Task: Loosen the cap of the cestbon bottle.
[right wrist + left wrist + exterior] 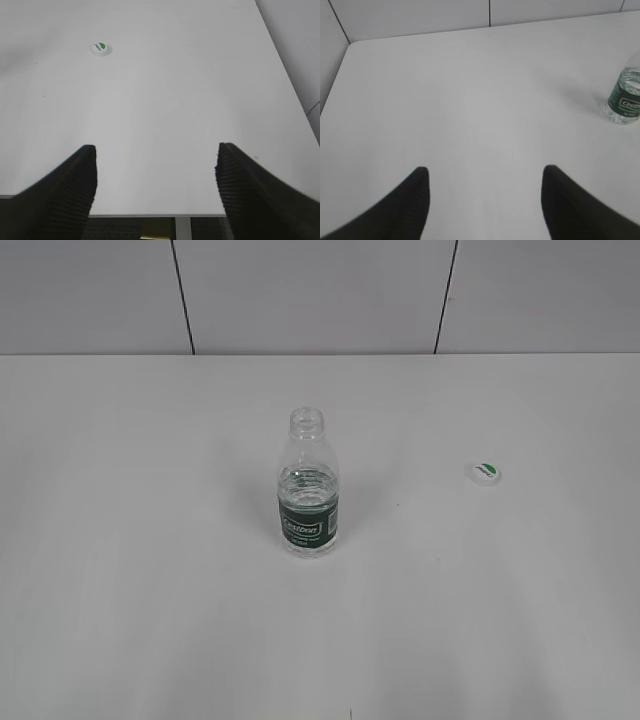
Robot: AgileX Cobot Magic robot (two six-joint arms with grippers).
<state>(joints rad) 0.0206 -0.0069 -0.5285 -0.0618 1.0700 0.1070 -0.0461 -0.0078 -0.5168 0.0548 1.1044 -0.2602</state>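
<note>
The cestbon bottle [308, 490] stands upright in the middle of the white table, its threaded neck bare and open. The left wrist view catches its lower part [624, 100] at the right edge. The cap [484, 473], white with a green mark, lies flat on the table to the right of the bottle, apart from it; in the right wrist view the cap [100, 48] sits far ahead at upper left. My left gripper [485, 172] is open over bare table, far from the bottle. My right gripper [155, 150] is open near the table's front edge, holding nothing. Neither arm shows in the exterior view.
The white table [130, 540] ends at a grey panelled wall [320, 290] behind. In the right wrist view the table's front edge [150, 215] runs just below the fingers, with its right edge [290, 85] slanting away.
</note>
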